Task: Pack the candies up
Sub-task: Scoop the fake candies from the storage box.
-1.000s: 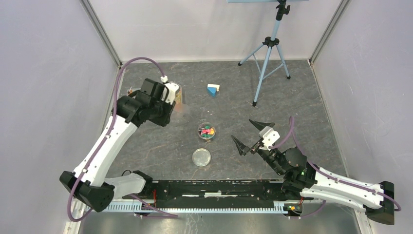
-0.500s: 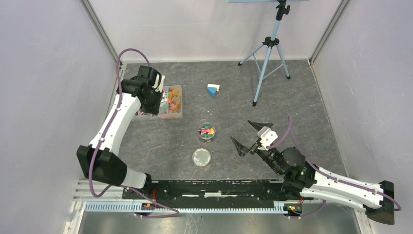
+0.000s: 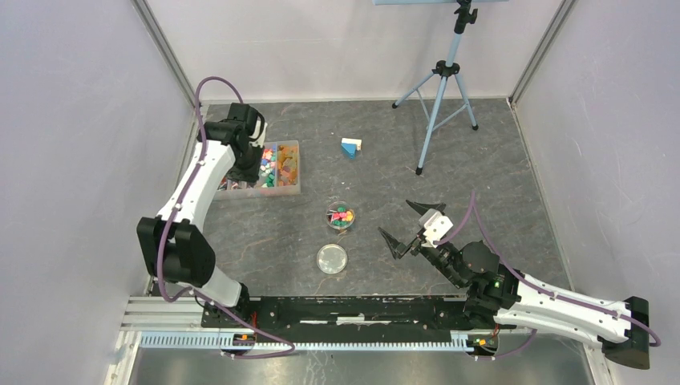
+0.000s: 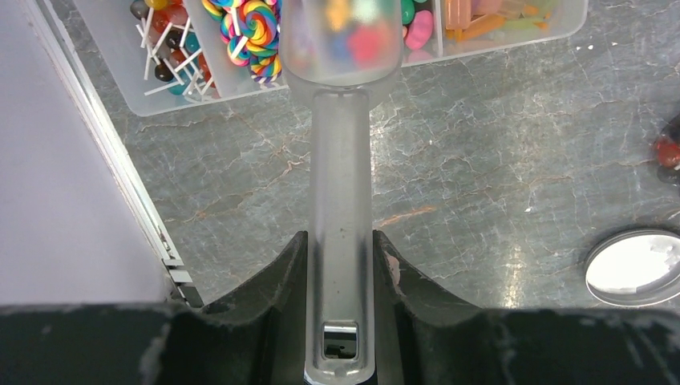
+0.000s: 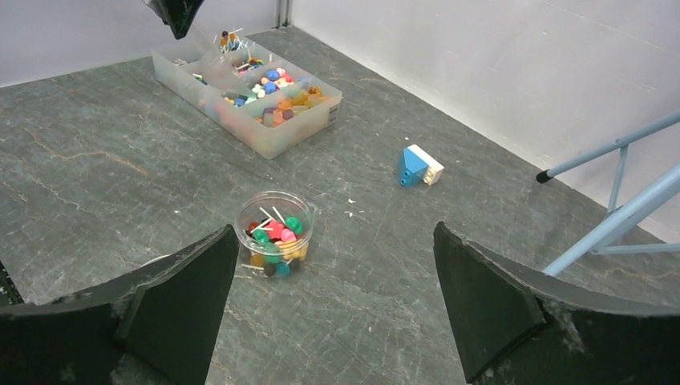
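My left gripper (image 4: 341,237) is shut on the handle of a translucent scoop (image 4: 341,160). The scoop's bowl hangs over the clear divided tray (image 4: 513,34) of candies (image 4: 418,30). Coloured blurs show through the bowl; whether they lie in it or under it I cannot tell. From above, the left gripper (image 3: 244,168) is over the left half of the tray (image 3: 290,188). A round clear jar (image 3: 342,216) mid-table holds more candies (image 5: 277,233). My right gripper (image 5: 333,233) is open and holds nothing, a little right of the jar.
The jar's round lid (image 3: 332,258) lies flat in front of the jar. A blue-and-white block (image 3: 350,147) sits further back. A blue tripod (image 3: 443,88) stands back right. Lollipops (image 4: 240,32) fill the tray's left compartments, close to the left wall.
The left arm has swung left and back toward the wall, uncovering the tray, and now holds the scoop over the tray's left half. The right gripper has barely moved.
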Robot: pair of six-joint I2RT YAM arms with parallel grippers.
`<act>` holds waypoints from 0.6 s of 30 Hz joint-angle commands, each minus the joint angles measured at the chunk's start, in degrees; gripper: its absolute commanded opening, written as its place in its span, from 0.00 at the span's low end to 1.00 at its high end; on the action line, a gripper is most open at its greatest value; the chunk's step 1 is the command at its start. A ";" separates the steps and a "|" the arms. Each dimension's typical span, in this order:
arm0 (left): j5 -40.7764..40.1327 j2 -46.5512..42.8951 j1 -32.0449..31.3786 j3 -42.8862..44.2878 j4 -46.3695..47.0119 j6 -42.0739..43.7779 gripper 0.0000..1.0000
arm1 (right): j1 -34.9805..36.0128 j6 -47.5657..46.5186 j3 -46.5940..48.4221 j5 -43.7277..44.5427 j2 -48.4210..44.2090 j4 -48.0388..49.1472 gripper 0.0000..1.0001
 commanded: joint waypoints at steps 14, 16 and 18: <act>-0.20 8.44 0.42 1.84 8.18 0.72 0.02 | 0.11 1.33 3.03 -1.02 1.52 1.70 0.98; 0.12 7.75 0.42 0.18 9.50 0.25 0.02 | 0.11 1.34 2.95 -0.83 1.52 1.65 0.98; -0.01 6.79 0.38 -1.85 10.92 -0.04 0.02 | 0.11 1.34 2.86 -0.62 1.43 1.66 0.98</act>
